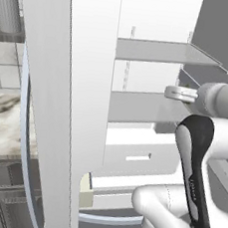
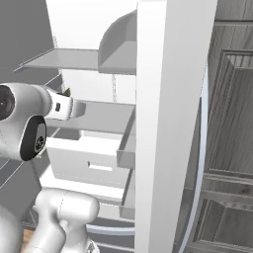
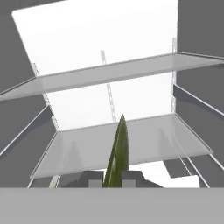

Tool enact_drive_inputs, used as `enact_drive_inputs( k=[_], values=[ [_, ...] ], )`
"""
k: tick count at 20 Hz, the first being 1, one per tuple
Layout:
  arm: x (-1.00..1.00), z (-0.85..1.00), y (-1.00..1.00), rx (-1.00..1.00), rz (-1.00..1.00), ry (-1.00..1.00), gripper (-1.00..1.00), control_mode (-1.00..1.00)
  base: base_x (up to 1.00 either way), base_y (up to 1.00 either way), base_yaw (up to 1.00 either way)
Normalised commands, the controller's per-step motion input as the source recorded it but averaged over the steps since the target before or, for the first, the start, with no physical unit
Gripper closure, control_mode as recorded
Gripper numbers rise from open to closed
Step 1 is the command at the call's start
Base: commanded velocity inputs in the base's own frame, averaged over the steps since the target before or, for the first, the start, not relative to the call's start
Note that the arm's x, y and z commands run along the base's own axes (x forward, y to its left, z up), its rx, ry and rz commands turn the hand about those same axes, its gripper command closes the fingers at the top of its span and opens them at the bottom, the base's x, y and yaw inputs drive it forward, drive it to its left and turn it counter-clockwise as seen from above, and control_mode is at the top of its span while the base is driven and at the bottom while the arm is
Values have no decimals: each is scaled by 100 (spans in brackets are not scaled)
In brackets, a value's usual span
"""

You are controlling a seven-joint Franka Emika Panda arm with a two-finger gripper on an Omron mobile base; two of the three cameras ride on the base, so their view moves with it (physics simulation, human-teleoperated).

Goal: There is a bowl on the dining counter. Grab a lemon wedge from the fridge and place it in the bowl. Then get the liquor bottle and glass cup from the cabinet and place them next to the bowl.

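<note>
- Inside the open fridge [image 1: 151, 70], at the level of the middle shelf [image 3: 127, 144], I have the gripper [image 3: 114, 180] nearly shut on the lemon wedge [image 3: 118, 153].
- Wedge stands as a thin dark green sliver between the two fingertips, its point rising ahead of them, over the shelf's front edge.
- From the right base camera, a speck of green shows just behind the hand, near the shelf's left edge.
- Risk, as I judge it: the wedge is slim and held at its lower end only, so a quick swing out could twist or drop it.
- Second risk: the open door [image 2: 170, 123] stands close beside the arm; a wide retreat could clip it.
</note>
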Motion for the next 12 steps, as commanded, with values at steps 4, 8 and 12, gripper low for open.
enact_drive_inputs(
  k=[4,8,12],
  values=[
    [0,0,0,0,0,0,100,100,-100,-7,0],
    [0,0,0,0,0,0,100,100,-100,-14,2],
    [0,0,0,0,0,0,100,100,-100,-18,10]
  ],
)
